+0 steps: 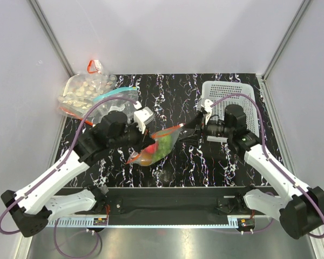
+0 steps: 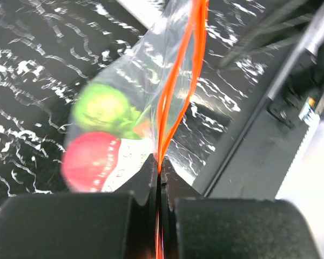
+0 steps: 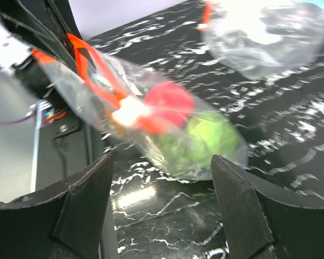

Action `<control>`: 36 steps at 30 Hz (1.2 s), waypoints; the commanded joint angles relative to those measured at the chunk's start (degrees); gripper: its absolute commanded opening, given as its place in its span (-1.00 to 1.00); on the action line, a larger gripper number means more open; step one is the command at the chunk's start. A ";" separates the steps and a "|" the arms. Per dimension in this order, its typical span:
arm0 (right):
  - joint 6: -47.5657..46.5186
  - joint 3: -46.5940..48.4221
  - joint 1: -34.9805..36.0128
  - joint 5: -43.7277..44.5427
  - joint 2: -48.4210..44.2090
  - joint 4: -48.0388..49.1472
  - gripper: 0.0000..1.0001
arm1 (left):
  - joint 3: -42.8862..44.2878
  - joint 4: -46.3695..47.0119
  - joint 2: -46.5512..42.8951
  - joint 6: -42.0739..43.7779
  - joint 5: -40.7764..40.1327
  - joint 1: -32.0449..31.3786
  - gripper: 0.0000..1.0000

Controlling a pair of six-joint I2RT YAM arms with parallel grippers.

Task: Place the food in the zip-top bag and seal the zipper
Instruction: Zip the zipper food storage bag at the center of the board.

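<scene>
Pinching zipper (image 2: 198,21) in left end effector (image 2: 159,181), right end effector (image 3: 161,167) spread apart: risks spilling food (image 3: 170,100) from gaping zip-top bag (image 1: 159,145) if tilted.

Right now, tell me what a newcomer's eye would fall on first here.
The clear zip-top bag is held mid-table, a red fruit and a green piece bright inside it. The left gripper is shut on its red-orange zipper, whose two strips stand apart beyond the jaws; the right gripper stands open facing the bag. A white basket sits rear right.
</scene>
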 commanded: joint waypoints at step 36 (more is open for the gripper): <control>0.32 -0.80 0.45 -17.34 3.04 15.20 -0.79 | 7.92 -6.90 -1.14 10.29 14.83 0.19 -1.00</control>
